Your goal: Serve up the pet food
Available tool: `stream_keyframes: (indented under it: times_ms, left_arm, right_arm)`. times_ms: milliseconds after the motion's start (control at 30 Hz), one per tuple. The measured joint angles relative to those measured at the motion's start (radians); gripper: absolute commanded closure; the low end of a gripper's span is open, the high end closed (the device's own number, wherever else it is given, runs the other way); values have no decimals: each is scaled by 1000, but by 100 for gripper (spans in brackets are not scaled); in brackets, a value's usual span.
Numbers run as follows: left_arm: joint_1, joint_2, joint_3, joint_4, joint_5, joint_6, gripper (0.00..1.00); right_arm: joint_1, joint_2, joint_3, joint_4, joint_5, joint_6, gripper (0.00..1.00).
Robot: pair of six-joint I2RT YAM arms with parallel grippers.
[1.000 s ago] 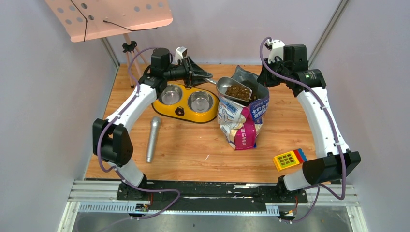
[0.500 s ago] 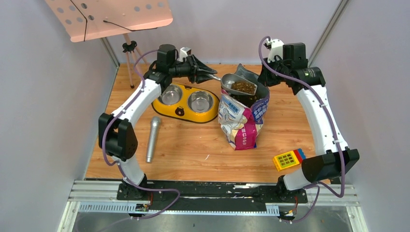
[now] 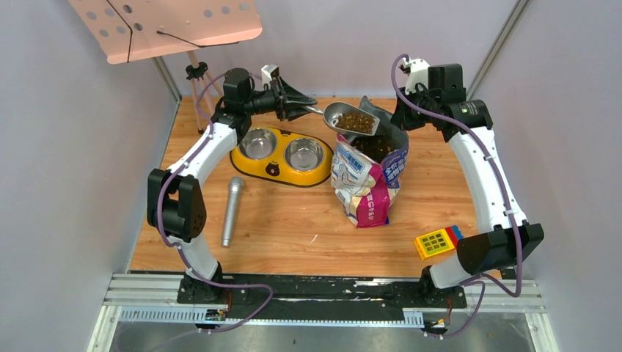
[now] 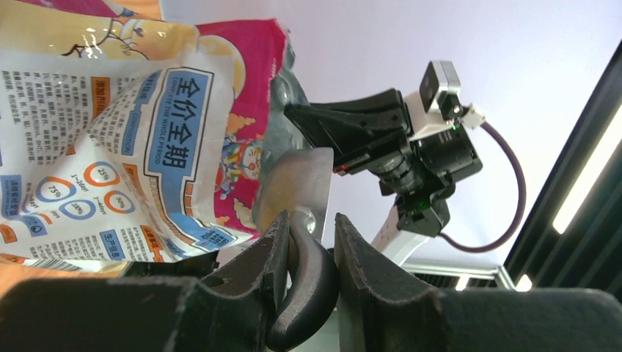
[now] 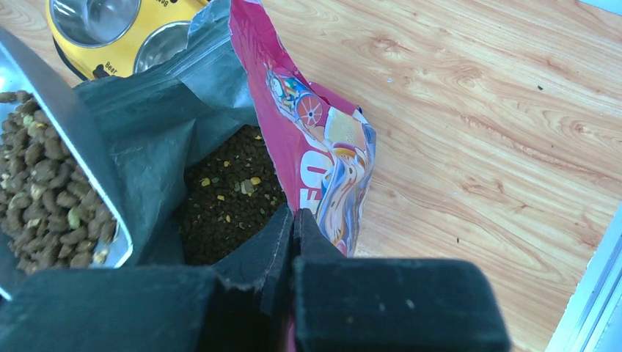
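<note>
The pink cat food bag (image 3: 364, 183) stands open at mid-table, with dark pet food (image 5: 224, 202) showing inside it. My left gripper (image 3: 299, 110) is shut on the black handle (image 4: 314, 275) of the grey metal scoop (image 3: 350, 117). The scoop is heaped with kibble (image 5: 44, 183) and hangs just above the bag's mouth, on its left side. My right gripper (image 5: 295, 214) is shut on the bag's far rim (image 3: 400, 132) and holds it open. The yellow double-bowl feeder (image 3: 282, 154) sits left of the bag; both of its steel bowls look bare.
A silver microphone (image 3: 232, 209) lies in front of the feeder. A yellow keypad toy (image 3: 438, 240) rests at the near right. A pink perforated stand (image 3: 169, 22) on a tripod is at the back left corner. Grey walls close in both sides.
My left arm has lifted the loaded scoop higher out of the bag and drawn it a little to the left. The right gripper and the bag have stayed put.
</note>
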Motion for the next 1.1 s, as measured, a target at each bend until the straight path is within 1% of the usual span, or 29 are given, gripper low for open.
stream_keyframes:
  times_ms: [100,200,433,633,733,867,1000,1100]
  left_arm:
    - [0,0,0,32,18,3,100]
    - [0,-4,-2,27,25,9,100]
    - [3,-55,-8,-60,14,37,100]
    - [36,-137,-10,-134,12,65,100]
    - [84,-185,-28,-154,12,79,100]
    - [174,-240,-79,-201,5,103,100]
    - [255,-273,-153,-246,-6,122,100]
    - [330,-299,-238,-258,-14,131,100]
  right_arm:
    - [0,5,3,-1,-2,0,100]
    - [0,6,4,-1,-3,0,100]
    - [0,11,10,-3,-5,0,100]
    - [0,25,29,-16,-6,0,100]
    - [0,28,31,-18,-7,0,100]
    - [0,28,31,-19,-11,0,100]
    - [0,28,31,-21,-18,0,100]
    - [0,28,31,-21,-22,0,100]
